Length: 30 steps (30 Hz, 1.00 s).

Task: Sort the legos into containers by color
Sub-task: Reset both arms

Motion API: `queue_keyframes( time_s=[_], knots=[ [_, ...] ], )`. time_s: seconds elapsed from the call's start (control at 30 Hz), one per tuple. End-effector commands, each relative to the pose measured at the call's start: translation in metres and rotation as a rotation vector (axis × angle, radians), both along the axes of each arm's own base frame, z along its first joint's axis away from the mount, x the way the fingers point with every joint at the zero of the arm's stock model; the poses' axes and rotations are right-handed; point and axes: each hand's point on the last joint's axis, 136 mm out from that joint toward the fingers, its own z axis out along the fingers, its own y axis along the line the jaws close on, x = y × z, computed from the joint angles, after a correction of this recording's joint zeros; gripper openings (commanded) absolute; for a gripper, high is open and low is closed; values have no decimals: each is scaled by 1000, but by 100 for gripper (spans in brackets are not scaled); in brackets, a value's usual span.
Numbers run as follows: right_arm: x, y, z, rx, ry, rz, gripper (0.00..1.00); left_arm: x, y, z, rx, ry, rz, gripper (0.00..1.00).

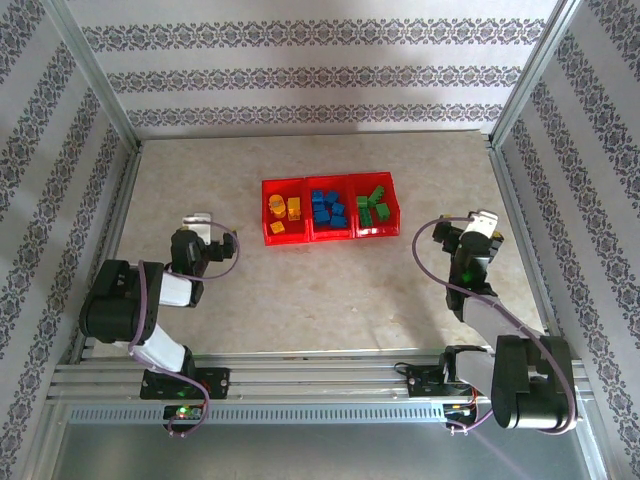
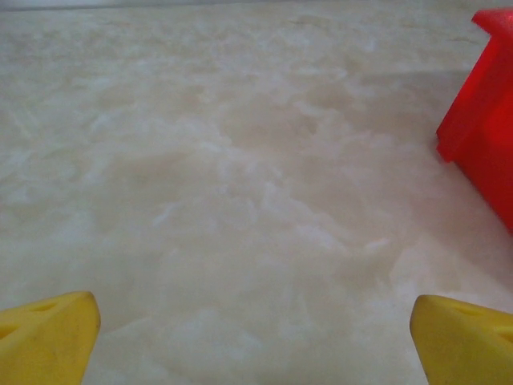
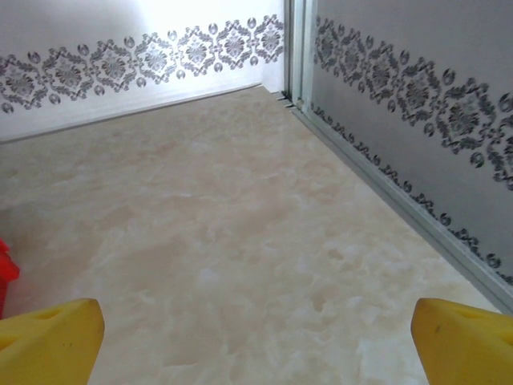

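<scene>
We see the three bright red plastic bins joined in a row (image 1: 330, 238) mid-table, holding small yellow-orange bricks (image 1: 283, 210) on the left, blue bricks (image 1: 329, 208) in the middle and green bricks (image 1: 374, 208) on the right, all hard to count. The left gripper (image 1: 198, 219) and the right gripper (image 1: 485, 221) sit well apart from the bins, one on each side, yellow fingers (image 2: 48, 335) spread wide, holding nothing, cut off in the wrist views. The pale marbled table (image 1: 210, 320) has open room all around, up to the patterned walls (image 1: 320, 75).
</scene>
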Motion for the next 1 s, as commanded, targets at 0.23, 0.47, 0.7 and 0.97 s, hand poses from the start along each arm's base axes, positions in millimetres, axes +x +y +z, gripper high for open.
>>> queue_keyframes(
  time_s=[0.23, 0.47, 0.7, 0.97],
  knots=[
    [18, 17, -11, 25, -71, 110, 98, 9, 8, 14, -17, -41, 5, 100],
    [26, 29, -20, 11, -55, 177, 98, 9, 6, 14, -18, -46, -6, 100],
    [43, 57, -30, 0, -59, 351, 98, 9, 1, 13, -19, -41, -35, 100],
    [50, 61, -40, -2, 20, 362, 98, 9, 1, 13, -19, -41, -37, 100]
  ],
)
